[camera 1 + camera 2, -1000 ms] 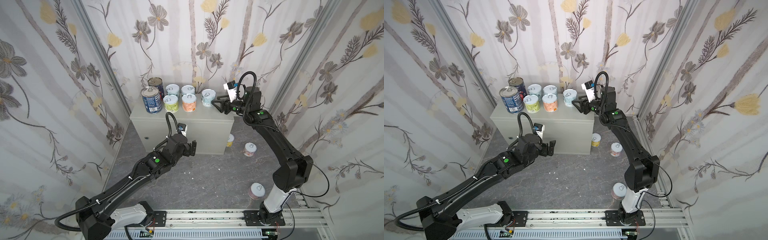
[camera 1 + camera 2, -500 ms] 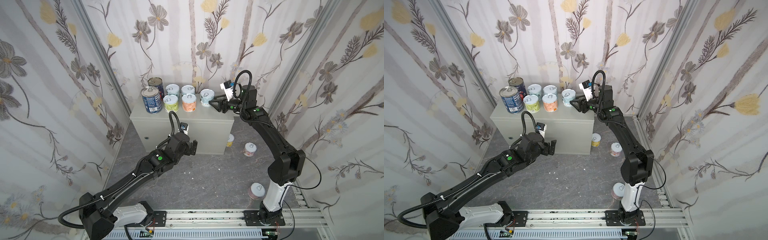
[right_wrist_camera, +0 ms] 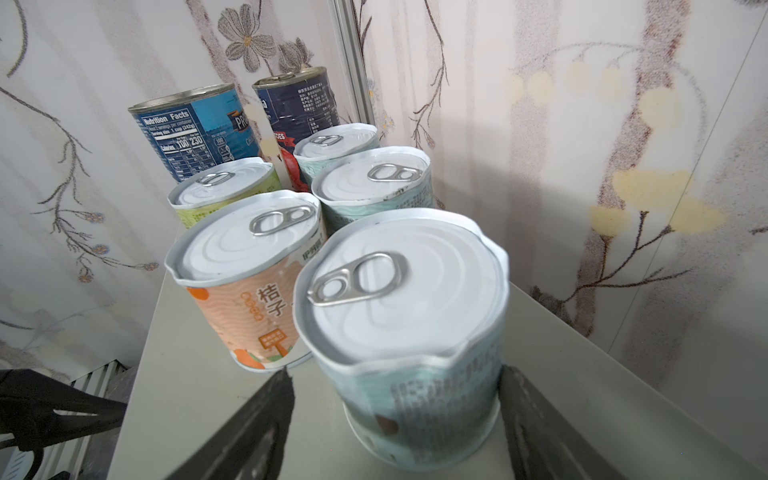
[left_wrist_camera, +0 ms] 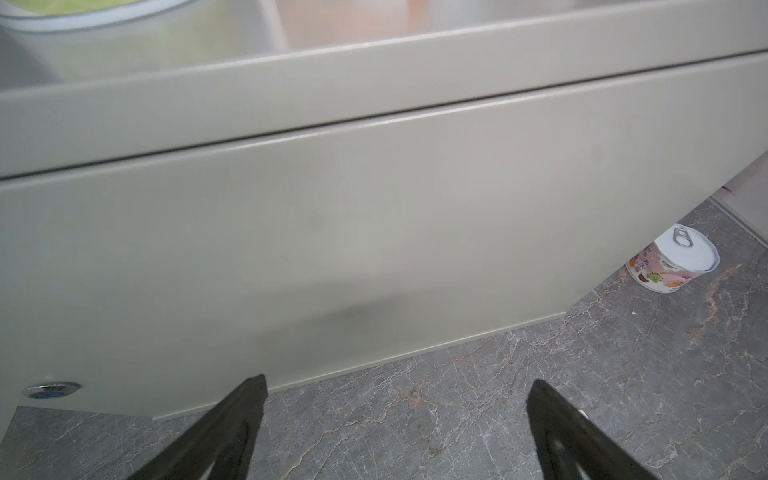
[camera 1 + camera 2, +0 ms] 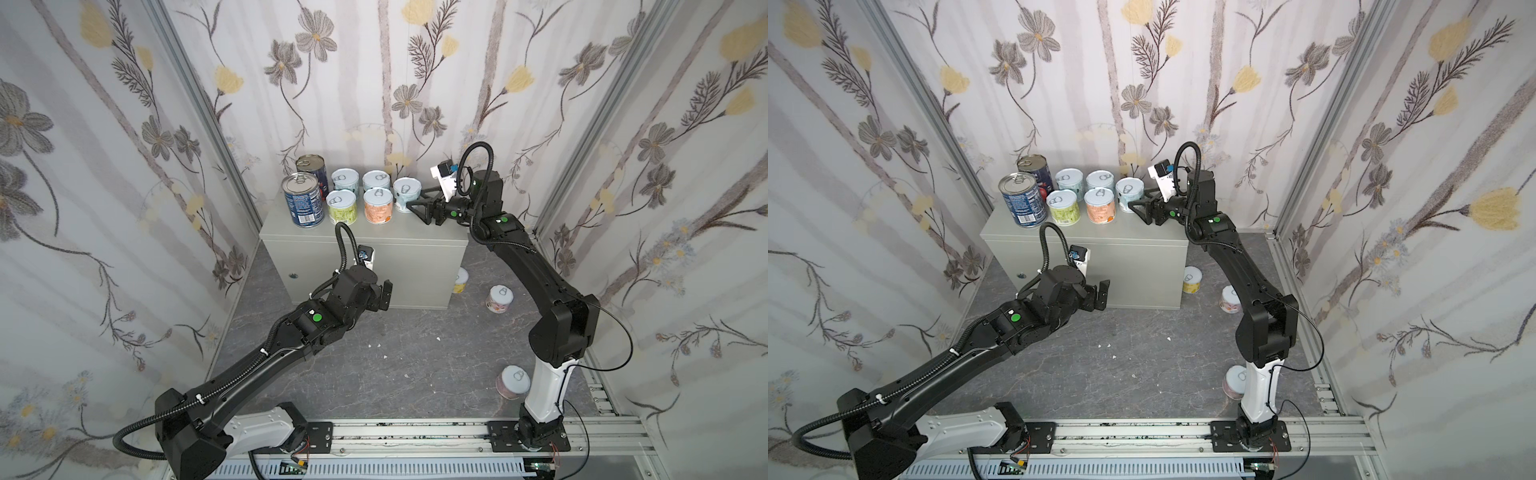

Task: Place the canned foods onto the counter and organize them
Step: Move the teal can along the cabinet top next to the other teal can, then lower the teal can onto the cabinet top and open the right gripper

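Orange tin [image 3: 243,286] "桔子", R gripper [image 3: 397,372] loose round teal tin [image 3: 405,316] (L gripper [image 4: 397,380] wide, empty)

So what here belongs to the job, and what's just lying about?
Job: counter; on it, two blue cans, green can, orange can, three teal cans; on the floor, yellow can, pink can, lilac can.
Lying about: white scraps, base rail.

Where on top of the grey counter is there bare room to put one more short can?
Free: the right end of the counter top, between the orange can and the right edge, though the right gripper hovers there; also the front strip before the front row. Crowded: the left rear, where seven cans stand close.
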Controlling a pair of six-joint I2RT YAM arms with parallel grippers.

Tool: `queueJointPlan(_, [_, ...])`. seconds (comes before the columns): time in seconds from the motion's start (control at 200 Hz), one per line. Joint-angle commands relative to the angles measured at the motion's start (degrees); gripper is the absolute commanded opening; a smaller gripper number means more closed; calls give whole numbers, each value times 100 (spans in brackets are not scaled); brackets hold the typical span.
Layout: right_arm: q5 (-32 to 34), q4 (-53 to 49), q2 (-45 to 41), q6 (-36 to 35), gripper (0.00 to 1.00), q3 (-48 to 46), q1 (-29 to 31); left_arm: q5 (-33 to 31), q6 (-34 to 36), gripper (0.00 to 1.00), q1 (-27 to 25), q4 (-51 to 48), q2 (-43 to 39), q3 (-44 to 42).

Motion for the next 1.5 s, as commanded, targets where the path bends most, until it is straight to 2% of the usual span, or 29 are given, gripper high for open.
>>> queueJointPlan(0.0, [436, 96, 66, -53, 77, 32, 86, -115, 31, 100, 12, 26, -34, -39])
queueJointPlan(0.11, [793, 178, 106, 54, 69, 27, 122, -119, 45, 100, 23, 25, -71, -95])
queueJointPlan(0.21, [1074, 211, 171, 158, 68, 52, 117, -121, 57, 100, 32, 26, -131, -157])
queueJointPlan(0.345, [1173, 301, 224, 267, 87, 51, 136, -133, 65, 100, 49, 25, -206, -215])
queueJointPlan(0.639, [1549, 430, 264, 202, 99, 55, 383, -135, 101, 100, 84, 24, -286, -259])
queueJointPlan(0.839, [1802, 490, 355, 303, 98, 90, 401, -133, 112, 100, 97, 24, -352, -319])
queueJointPlan(1.109, [1892, 354, 536, 317, 90, 312, 357, -102, 141, 100, 137, 24, -352, -334])
queueJointPlan(1.494, [1916, 286, 756, 295, 88, 588, 317, -100, 177, 100, 175, 31, -286, -327])
